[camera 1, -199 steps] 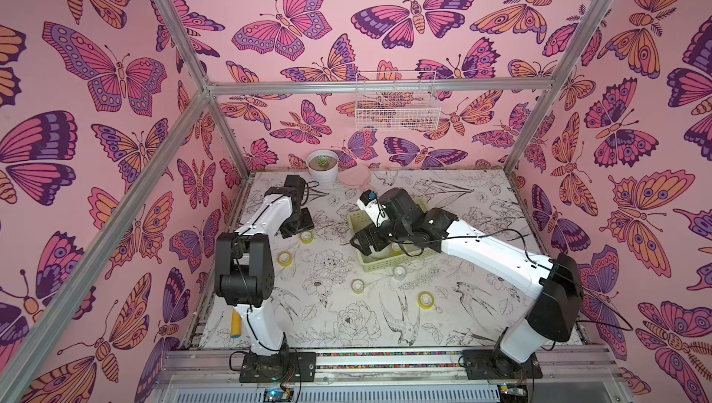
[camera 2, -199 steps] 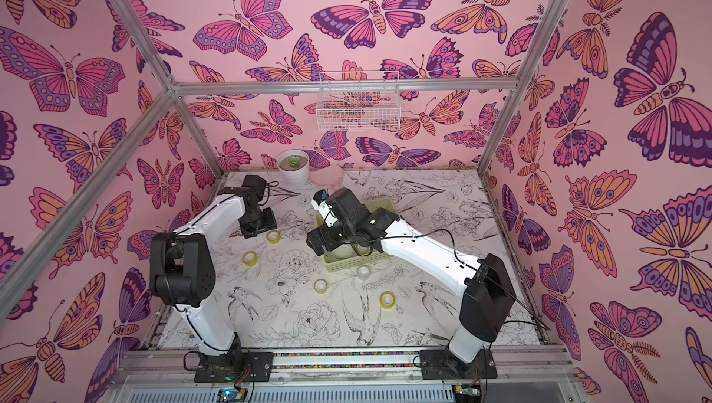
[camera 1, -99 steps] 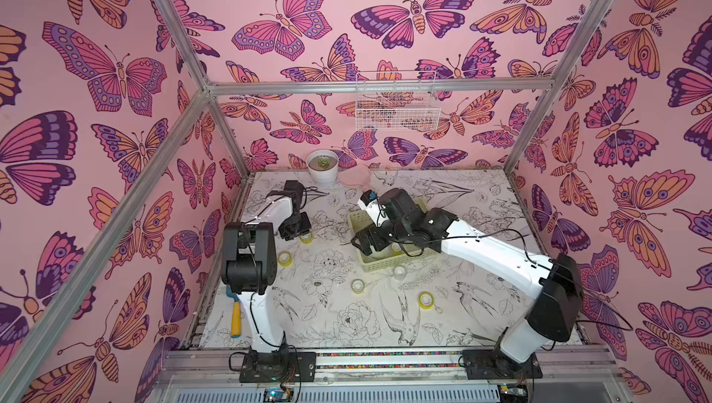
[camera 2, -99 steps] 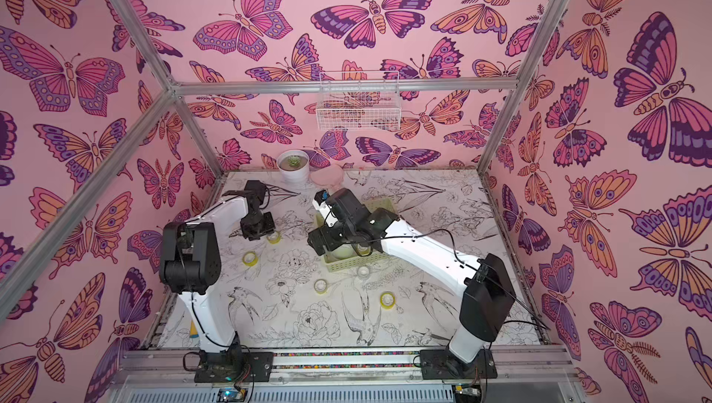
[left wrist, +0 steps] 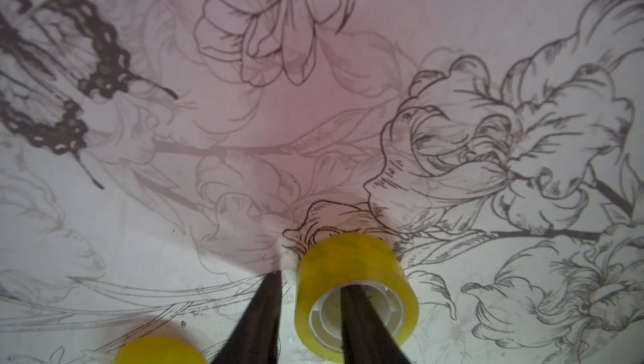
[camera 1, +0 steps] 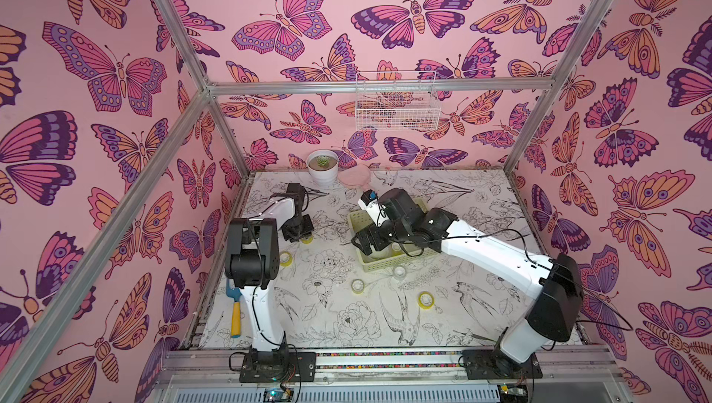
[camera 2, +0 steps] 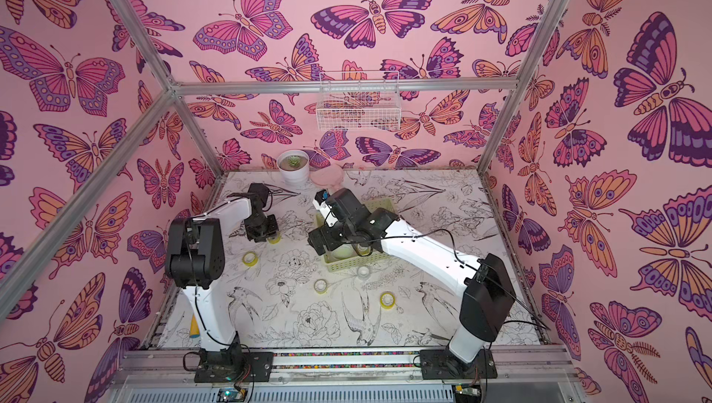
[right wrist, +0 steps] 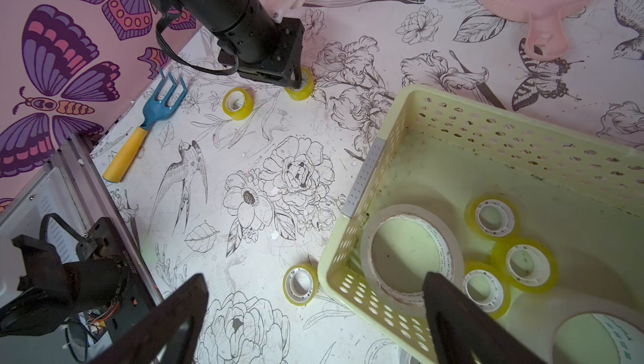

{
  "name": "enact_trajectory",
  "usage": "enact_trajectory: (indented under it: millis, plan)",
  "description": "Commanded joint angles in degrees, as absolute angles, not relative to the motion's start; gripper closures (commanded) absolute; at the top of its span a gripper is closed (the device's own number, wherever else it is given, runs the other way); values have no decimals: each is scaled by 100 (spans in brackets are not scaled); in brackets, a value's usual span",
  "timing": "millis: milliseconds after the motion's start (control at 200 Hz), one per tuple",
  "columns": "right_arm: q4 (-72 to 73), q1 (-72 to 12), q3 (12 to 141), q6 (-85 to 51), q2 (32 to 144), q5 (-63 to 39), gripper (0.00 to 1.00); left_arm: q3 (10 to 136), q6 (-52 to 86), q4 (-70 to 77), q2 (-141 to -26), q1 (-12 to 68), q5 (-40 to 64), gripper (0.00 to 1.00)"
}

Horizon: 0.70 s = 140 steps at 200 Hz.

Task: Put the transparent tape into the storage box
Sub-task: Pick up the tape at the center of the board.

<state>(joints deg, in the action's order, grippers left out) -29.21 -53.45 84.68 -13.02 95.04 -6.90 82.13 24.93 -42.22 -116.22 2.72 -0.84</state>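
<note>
Floral mat (camera 1: 346, 328) with mostly open room.
Loose tape rolls (camera 1: 357, 285) dot the middle; the right arm (camera 1: 493, 250) overhangs the open-topped storage box (camera 1: 385, 266).

There were eight small rolls (camera 1: 357, 285), two at the left gripper (left wrist: 308, 280), three beneath the right gripper (right wrist: 315, 277); two wide rolls (right wrist: 365, 254).

In both top views your left claw (camera 1: 303, 237) hides all but a sliver of the yellow roll (camera 1: 307, 240) beneath it. Just beside that claw, a second yellow roll (left wrist: 160, 350) is cut off at the picture's edge. At your right claw (right wrist: 315, 277), one finger (right wrist: 453, 317) covers part of a wide whitish roll (right wrist: 411, 226). Past that finger, another wide roll (right wrist: 599, 336) runs out of frame.
</note>
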Motion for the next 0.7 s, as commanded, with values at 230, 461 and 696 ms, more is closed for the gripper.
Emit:
enact_trajectory:
  millis: [230, 461, 696]
  plan:
    - [-3067, -5378, 8404, -1304, 9401, -516, 1, 8104, 2474, -4261, -11448, 566, -298, 95]
    - [-3094, -5377, 8347, -1387, 9371, -327, 1, 8108, 2452, -4358, -10828, 829, -190, 98]
    - [-3110, -5379, 8202, -1392, 9234, -26, 1, 8491, 2393, -4544, -10348, 1385, -38, 98]
